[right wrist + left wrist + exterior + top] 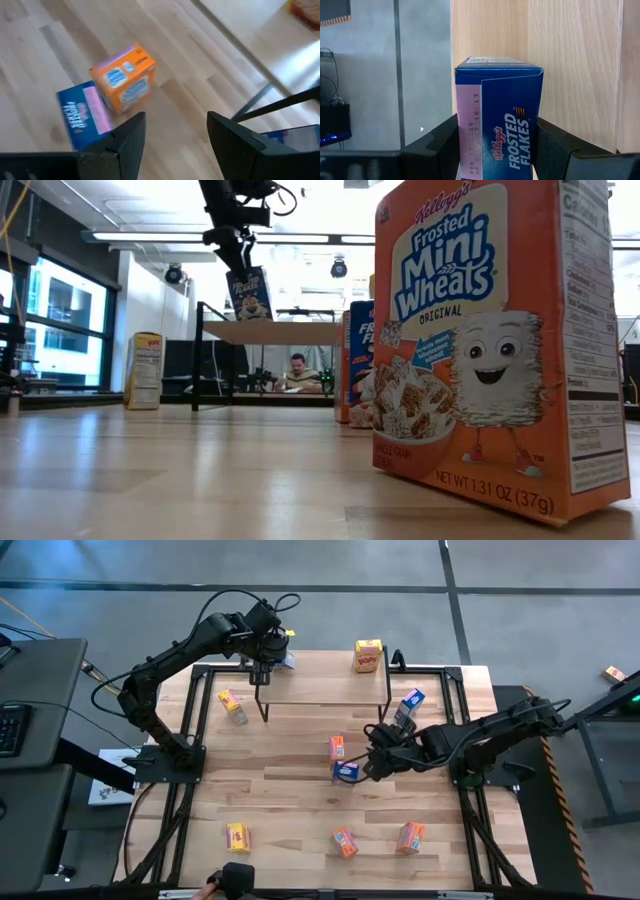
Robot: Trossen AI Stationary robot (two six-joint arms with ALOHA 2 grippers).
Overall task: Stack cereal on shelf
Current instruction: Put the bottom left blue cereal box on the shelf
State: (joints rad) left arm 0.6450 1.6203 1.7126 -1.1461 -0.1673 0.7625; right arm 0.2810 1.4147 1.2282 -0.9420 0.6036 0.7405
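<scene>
- Left gripper [495, 150] is clamping a blue rectangular cardboard "Frosted Flakes" box [507, 120] above the far-left shelf plank [320, 690].
- Right gripper [175, 145], fingers apart, is hovering mid-table near an orange cardboard box [127, 77].

The shelf [322, 688] stands at the table's [290, 802] far middle. One box [368, 656] sits on its right end, one [232, 705] to its left, one [411, 703] to its right. Two boxes [340, 759] stand mid-table; three [342, 840] line the near edge.

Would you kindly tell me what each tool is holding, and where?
Left tool grips a blue box by its two sides; right tool holds nothing.
</scene>
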